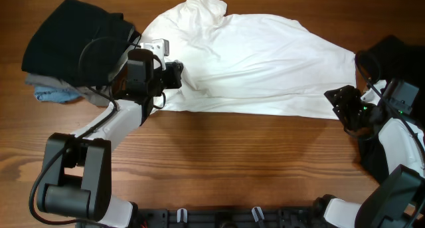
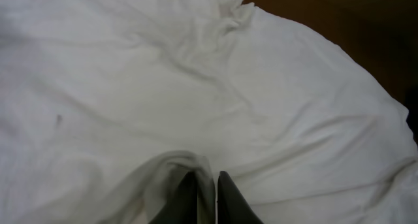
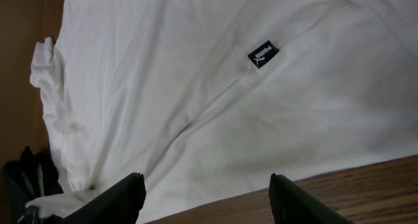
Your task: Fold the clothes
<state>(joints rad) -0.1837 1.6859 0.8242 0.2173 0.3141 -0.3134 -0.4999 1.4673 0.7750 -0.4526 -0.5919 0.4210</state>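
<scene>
Folding the white T-shirt (image 1: 265, 62) is the step in hand. It lies spread sideways across the middle of the wooden table (image 1: 232, 161), wrinkled, one end bunched at the far edge and the hem toward the right arm. The left gripper (image 1: 176, 75) sits on the shirt's left part. In the left wrist view its jaws stand nearly together with a raised ridge of white cloth right at them, but whether that cloth is pinched or free I cannot tell. The right gripper (image 3: 206, 185) is spread wide and empty, hovering over the near hem edge not far from the small black hem tag (image 3: 263, 53).

To do it well, my judgement: both arms should take hold at matching points on one long edge, each catching every layer and not just the top one. Lift low and carry the edge over evenly so the fold line stays straight. The creases near the middle want flattening first, or they get trapped.

Surface is smooth wood grain — cloth will likely slide, so dragging could skew the shirt. A black garment (image 1: 66, 38) is heaped at the far left corner on a blue-grey cloth (image 1: 50, 92), just beside the left arm. More dark cloth (image 1: 392, 52) lies by the right arm. Nothing of the room shows beyond the table.
</scene>
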